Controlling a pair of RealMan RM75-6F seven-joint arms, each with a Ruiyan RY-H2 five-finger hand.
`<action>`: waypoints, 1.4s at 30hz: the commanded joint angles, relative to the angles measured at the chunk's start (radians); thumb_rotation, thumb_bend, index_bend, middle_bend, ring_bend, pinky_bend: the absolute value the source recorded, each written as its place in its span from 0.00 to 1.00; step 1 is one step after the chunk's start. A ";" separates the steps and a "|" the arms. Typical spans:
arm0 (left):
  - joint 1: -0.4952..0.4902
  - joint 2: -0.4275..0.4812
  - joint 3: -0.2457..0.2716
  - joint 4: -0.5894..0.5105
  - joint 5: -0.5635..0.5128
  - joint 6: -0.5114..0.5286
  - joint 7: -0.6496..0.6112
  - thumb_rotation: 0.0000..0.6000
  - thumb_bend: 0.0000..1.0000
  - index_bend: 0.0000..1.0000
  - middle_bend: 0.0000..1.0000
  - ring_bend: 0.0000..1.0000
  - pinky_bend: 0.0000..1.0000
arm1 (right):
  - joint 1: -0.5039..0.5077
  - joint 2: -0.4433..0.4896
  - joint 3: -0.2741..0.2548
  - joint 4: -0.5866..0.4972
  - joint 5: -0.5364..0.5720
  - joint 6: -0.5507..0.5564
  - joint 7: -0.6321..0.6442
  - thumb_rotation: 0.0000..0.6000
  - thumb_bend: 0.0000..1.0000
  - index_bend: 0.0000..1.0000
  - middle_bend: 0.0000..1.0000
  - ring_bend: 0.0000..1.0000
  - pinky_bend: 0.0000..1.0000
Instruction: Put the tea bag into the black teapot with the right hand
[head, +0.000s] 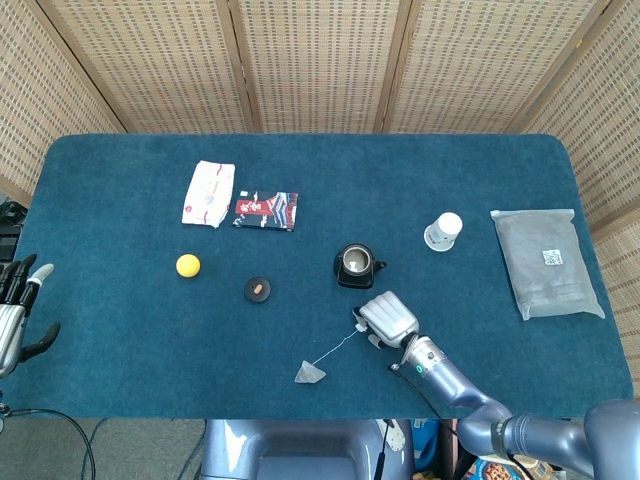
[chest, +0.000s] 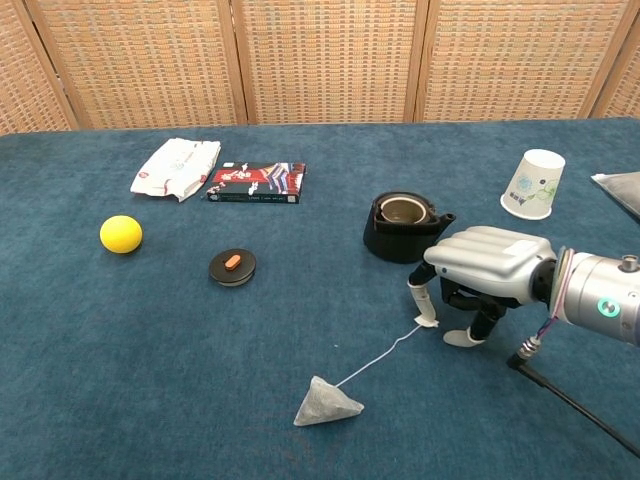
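Silver-grey robot hands on blue-grey arms

The right hand (chest: 487, 265) has a glossy silver ribbed back, dark finger links and pale fingertips (chest: 421, 304); its metal wrist carries a green dot, thin coloured wires and a black cable. The left hand (head: 14, 310) is silver with black fingers.

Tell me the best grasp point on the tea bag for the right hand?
Probably the paper tag, pinched from above. The string runs from the pouch to the tag, which lies flat on the cloth right at the right hand fingertips, so lifting it lets the pouch hang, ready to lower into the open teapot.
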 joint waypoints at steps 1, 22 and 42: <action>0.000 -0.002 0.000 0.004 -0.001 -0.001 -0.004 1.00 0.34 0.10 0.02 0.00 0.00 | 0.003 -0.001 0.002 -0.001 0.005 -0.001 -0.004 1.00 0.46 0.55 1.00 0.94 0.95; -0.001 -0.011 0.001 0.021 -0.005 -0.009 -0.014 1.00 0.34 0.10 0.02 0.00 0.00 | 0.027 0.002 0.008 -0.018 0.033 -0.007 -0.028 1.00 0.47 0.55 1.00 0.94 0.95; 0.003 -0.013 0.004 0.029 -0.004 -0.007 -0.025 1.00 0.34 0.10 0.02 0.00 0.00 | 0.039 -0.020 0.008 0.010 0.048 -0.008 -0.031 1.00 0.51 0.56 1.00 0.94 0.95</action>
